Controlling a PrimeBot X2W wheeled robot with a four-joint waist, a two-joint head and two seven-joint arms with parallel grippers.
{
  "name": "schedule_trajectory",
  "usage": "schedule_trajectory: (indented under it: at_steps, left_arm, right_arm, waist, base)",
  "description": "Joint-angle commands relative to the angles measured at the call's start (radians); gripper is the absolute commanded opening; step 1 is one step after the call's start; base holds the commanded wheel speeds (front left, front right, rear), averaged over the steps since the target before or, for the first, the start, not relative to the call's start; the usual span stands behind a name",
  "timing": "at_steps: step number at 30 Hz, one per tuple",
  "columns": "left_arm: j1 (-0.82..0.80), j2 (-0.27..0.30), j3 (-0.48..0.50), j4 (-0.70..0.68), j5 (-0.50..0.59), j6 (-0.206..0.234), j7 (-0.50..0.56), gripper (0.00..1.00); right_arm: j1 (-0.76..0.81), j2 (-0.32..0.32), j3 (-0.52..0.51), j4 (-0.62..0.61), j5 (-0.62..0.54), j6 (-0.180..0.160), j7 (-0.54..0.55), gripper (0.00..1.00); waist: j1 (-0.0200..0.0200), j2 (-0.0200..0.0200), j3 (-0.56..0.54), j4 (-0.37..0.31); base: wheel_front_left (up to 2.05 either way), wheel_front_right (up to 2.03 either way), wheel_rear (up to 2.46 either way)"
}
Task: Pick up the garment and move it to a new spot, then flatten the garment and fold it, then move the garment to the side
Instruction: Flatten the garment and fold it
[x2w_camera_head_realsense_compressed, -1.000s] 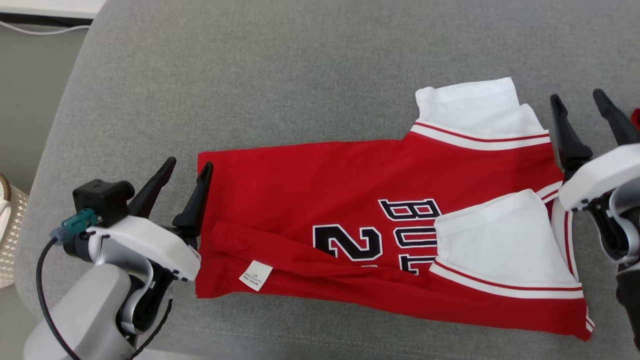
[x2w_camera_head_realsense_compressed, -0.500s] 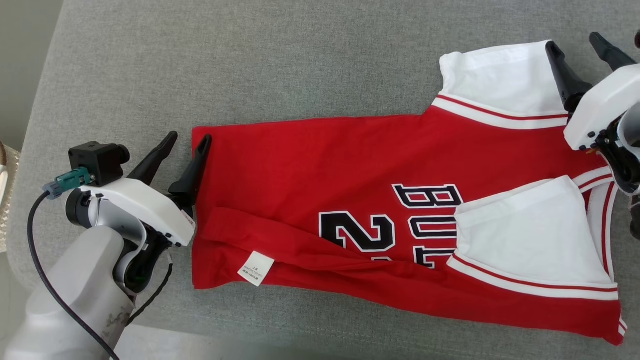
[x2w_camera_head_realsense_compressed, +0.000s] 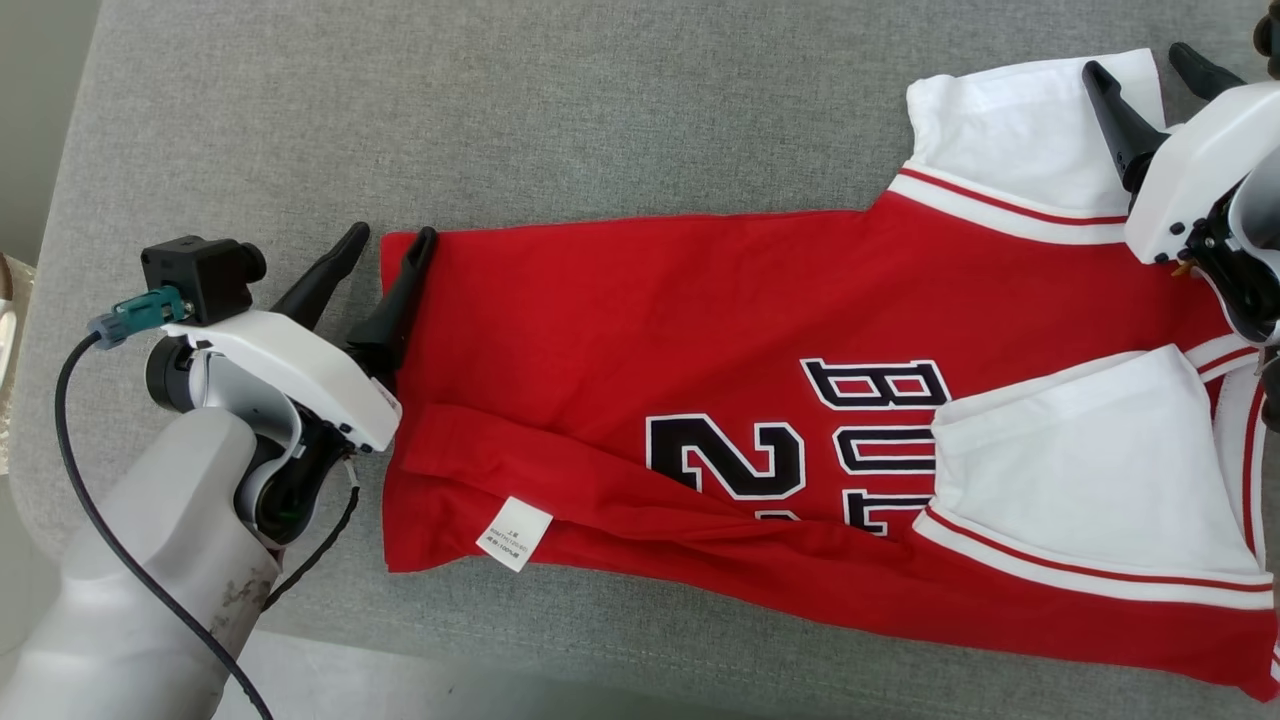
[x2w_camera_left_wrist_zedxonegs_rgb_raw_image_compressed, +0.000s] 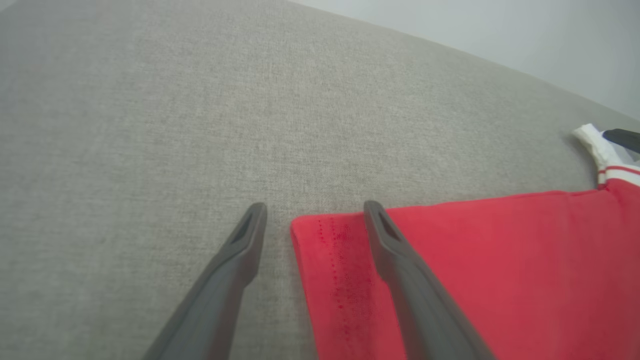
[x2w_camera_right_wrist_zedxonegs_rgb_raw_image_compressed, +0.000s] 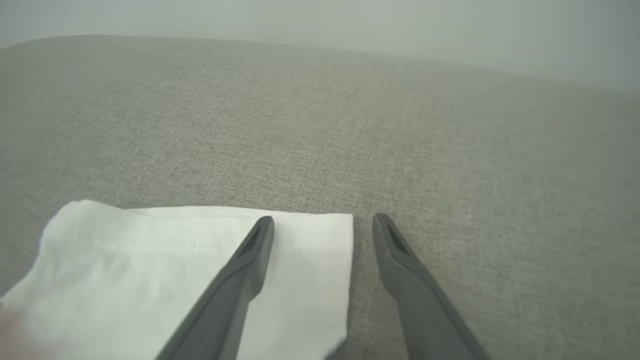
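Red knit garment (x2w_camera_head_realsense_compressed: 700, 350), with striped trim and black block lettering, lies partly folded on grey woven upholstery (x2w_camera_head_realsense_compressed: 500, 120). A small white label (x2w_camera_head_realsense_compressed: 513, 534) sits near its hem. The left pincer (x2w_camera_head_realsense_compressed: 392, 240) is spread wide astride the hem corner. The right pincer (x2w_camera_head_realsense_compressed: 1135, 60), equally spread, straddles the edge of the far white sleeve (x2w_camera_head_realsense_compressed: 1010, 130). Neither grips cloth.

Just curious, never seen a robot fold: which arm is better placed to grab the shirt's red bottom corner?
Left. The left claw is open astride the red jersey corner, one finger over cloth. The right claw is across at the white sleeve.
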Motion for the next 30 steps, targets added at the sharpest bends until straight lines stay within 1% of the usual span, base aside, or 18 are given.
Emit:
schedule_trajectory:
  at_steps: [1, 9, 10, 12, 13, 14, 18, 19, 20, 21, 22, 30]
  left_arm:
    - [-0.032, 0.047, 0.023, -0.014, -0.012, -0.007, -0.004, 1.0]
    - [-0.043, 0.071, -0.046, -0.046, -0.082, -0.007, 0.018, 1.0]
    - [-0.044, 0.075, -0.052, -0.048, -0.09, -0.007, 0.018, 1.0]
    - [-0.047, 0.081, -0.062, -0.048, -0.105, -0.007, 0.014, 1.0]
    - [-0.049, 0.084, -0.066, -0.046, -0.113, -0.007, 0.012, 1.0]
    - [-0.051, 0.087, -0.071, -0.044, -0.12, -0.007, 0.011, 1.0]
    - [-0.057, 0.093, -0.089, -0.042, -0.144, -0.007, 0.013, 1.0]
    - [-0.059, 0.096, -0.095, -0.043, -0.15, -0.007, 0.009, 0.93]
    - [-0.061, 0.098, -0.098, -0.045, -0.156, -0.007, -0.001, 0.53]
    - [-0.064, 0.1, -0.1, -0.048, -0.16, -0.007, -0.013, 0.23]
    - [-0.068, 0.103, -0.102, -0.049, -0.161, -0.007, -0.027, 0.0]
    - [-0.087, 0.112, -0.101, -0.039, -0.159, -0.007, -0.101, 0.0]
  right_arm:
    - [-0.009, 0.002, 0.015, -0.012, 0.01, 0.0, 0.006, 1.0]
    - [-0.037, 0.014, 0.053, 0.03, 0.042, 0.0, 0.015, 1.0]
    - [-0.038, 0.015, 0.057, 0.032, 0.051, 0.0, 0.019, 0.62]
    - [-0.041, 0.013, 0.068, 0.032, 0.063, 0.0, 0.019, 0.3]
    - [-0.041, 0.013, 0.073, 0.033, 0.069, 0.0, 0.021, 0.18]
    - [-0.042, 0.011, 0.079, 0.032, 0.074, 0.0, 0.019, 0.0]
    - [-0.043, 0.005, 0.093, 0.027, 0.085, 0.0, 0.004, 0.0]
    - [-0.043, 0.003, 0.096, 0.026, 0.09, 0.0, -0.003, 0.0]
    - [-0.043, 0.001, 0.098, 0.024, 0.093, 0.0, -0.013, 0.0]
    - [-0.042, -0.002, 0.099, 0.021, 0.097, 0.0, -0.025, 0.0]
    - [-0.042, -0.006, 0.1, 0.02, 0.101, 0.0, -0.036, 0.0]
    - [-0.048, -0.023, 0.092, -0.005, 0.134, 0.0, -0.139, 0.0]
  waist:
    - [0.0, 0.0, 0.004, 0.003]
    - [0.0, 0.0, 0.007, 0.005]
    - [0.0, 0.0, 0.007, 0.005]
    - [0.0, 0.0, 0.007, 0.003]
    - [0.0, 0.0, 0.007, 0.002]
    - [0.0, 0.0, 0.007, 0.001]
    - [0.0, 0.0, 0.006, -0.003]
    - [0.0, 0.0, 0.004, -0.004]
    - [0.0, 0.0, 0.003, -0.005]
    - [0.0, 0.0, 0.001, -0.005]
    - [0.0, 0.0, -0.001, -0.005]
    - [0.0, 0.0, -0.019, -0.008]
  base:
    - [0.0, 0.0, 0.0]
    - [0.0, 0.0, 0.0]
    - [0.0, 0.0, 0.0]
    - [0.0, 0.0, 0.0]
    - [0.0, 0.0, 0.0]
    - [0.0, 0.0, 0.0]
    - [0.0, 0.0, 0.0]
    - [0.0, 0.0, 0.0]
    - [0.0, 0.0, 0.0]
    - [0.0, 0.0, 0.0]
    - [0.0, 0.0, 0.0]
    - [0.0, 0.0, 0.0]
